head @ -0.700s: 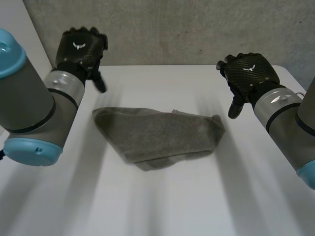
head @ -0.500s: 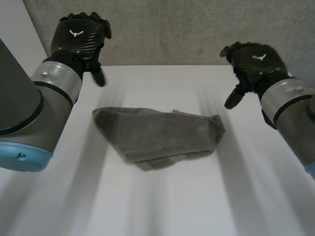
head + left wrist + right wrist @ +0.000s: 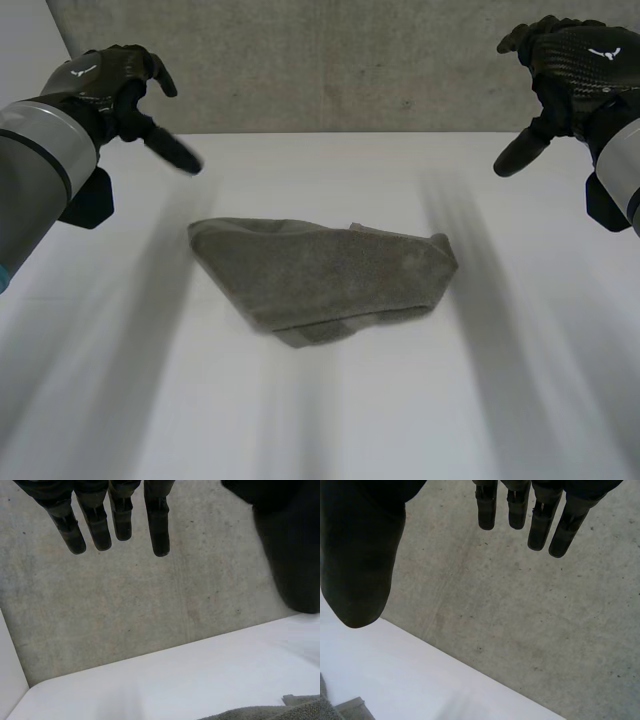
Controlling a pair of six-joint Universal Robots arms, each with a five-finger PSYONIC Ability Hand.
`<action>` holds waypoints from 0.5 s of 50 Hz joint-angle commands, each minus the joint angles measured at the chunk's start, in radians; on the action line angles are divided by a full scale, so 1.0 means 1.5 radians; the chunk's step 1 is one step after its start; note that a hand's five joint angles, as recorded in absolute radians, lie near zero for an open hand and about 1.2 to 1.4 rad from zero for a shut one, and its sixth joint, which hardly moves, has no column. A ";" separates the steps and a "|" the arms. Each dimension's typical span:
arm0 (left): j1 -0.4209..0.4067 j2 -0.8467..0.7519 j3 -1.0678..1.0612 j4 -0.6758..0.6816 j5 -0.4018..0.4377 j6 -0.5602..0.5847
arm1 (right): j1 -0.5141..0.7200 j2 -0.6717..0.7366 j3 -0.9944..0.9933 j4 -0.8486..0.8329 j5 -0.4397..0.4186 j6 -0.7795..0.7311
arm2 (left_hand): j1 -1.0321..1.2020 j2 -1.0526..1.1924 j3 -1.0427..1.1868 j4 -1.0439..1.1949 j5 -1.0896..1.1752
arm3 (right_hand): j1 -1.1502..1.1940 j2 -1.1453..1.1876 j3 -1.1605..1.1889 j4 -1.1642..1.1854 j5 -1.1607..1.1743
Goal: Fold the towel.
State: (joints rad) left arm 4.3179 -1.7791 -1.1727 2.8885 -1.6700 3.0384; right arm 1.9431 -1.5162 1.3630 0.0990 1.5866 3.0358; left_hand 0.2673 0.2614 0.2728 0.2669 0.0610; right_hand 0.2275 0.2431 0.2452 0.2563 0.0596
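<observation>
A grey towel [image 3: 320,277] lies folded in a rough triangle in the middle of the white table [image 3: 330,420]; a strip of its edge [image 3: 270,713] shows in the left wrist view and a corner [image 3: 350,709] in the right wrist view. My left hand [image 3: 110,85] is raised above the table's far left corner, open, fingers [image 3: 117,517] straight, holding nothing. My right hand [image 3: 570,65] is raised above the far right corner, open too, fingers [image 3: 520,510] straight and thumb [image 3: 360,555] spread, clear of the towel.
A grey concrete wall [image 3: 340,60] stands behind the table's far edge. A pale panel [image 3: 30,70] rises at the far left.
My right hand has lifted, and both hands have swung outward, away from the towel, toward the table's far corners. The towel has not moved.
</observation>
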 commanded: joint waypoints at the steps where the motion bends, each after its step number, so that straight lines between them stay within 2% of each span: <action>1: 0.001 0.002 -0.006 0.004 0.001 0.002 | 0.001 0.002 0.001 0.001 0.001 0.001 | -0.050 -0.046 -0.053 -0.049 -0.028 | -0.035 -0.046 -0.047 -0.055 -0.040; 15: 0.000 0.003 -0.014 0.012 0.012 0.011 | 0.008 0.004 0.001 0.005 -0.008 -0.007 | -0.048 -0.044 -0.051 -0.047 -0.026 | -0.035 -0.046 -0.047 -0.055 -0.040; 19: 0.001 -0.010 -0.025 0.031 0.076 0.042 | 0.013 0.018 -0.004 0.051 -0.030 -0.038 | -0.044 -0.040 -0.047 -0.043 -0.023 | -0.035 -0.046 -0.047 -0.055 -0.040; 20: 0.001 -0.010 -0.025 0.031 0.076 0.042 | 0.013 0.018 -0.004 0.052 -0.030 -0.038 | -0.044 -0.040 -0.047 -0.043 -0.023 | -0.035 -0.046 -0.047 -0.055 -0.040; 22: 0.000 -0.044 -0.036 0.044 0.128 0.104 | 0.015 0.052 -0.010 0.108 -0.068 -0.086 | -0.040 -0.036 -0.044 -0.040 -0.019 | -0.035 -0.046 -0.047 -0.055 -0.040; 23: 0.000 -0.044 -0.036 0.044 0.129 0.105 | 0.015 0.053 -0.010 0.108 -0.068 -0.086 | -0.040 -0.036 -0.043 -0.039 -0.019 | -0.035 -0.046 -0.047 -0.055 -0.040; 25: -0.002 -0.086 -0.046 0.049 0.165 0.187 | 0.040 0.086 -0.004 0.149 -0.104 -0.128 | -0.038 -0.034 -0.042 -0.038 -0.017 | -0.035 -0.046 -0.047 -0.055 -0.040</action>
State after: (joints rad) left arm 4.3190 -1.8095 -1.2132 2.9367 -1.5461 3.1272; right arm 1.9625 -1.4753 1.3562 0.1909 1.5283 2.9635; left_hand 0.2672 0.2595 0.2728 0.2668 0.0594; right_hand 0.2275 0.2431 0.2452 0.2563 0.0596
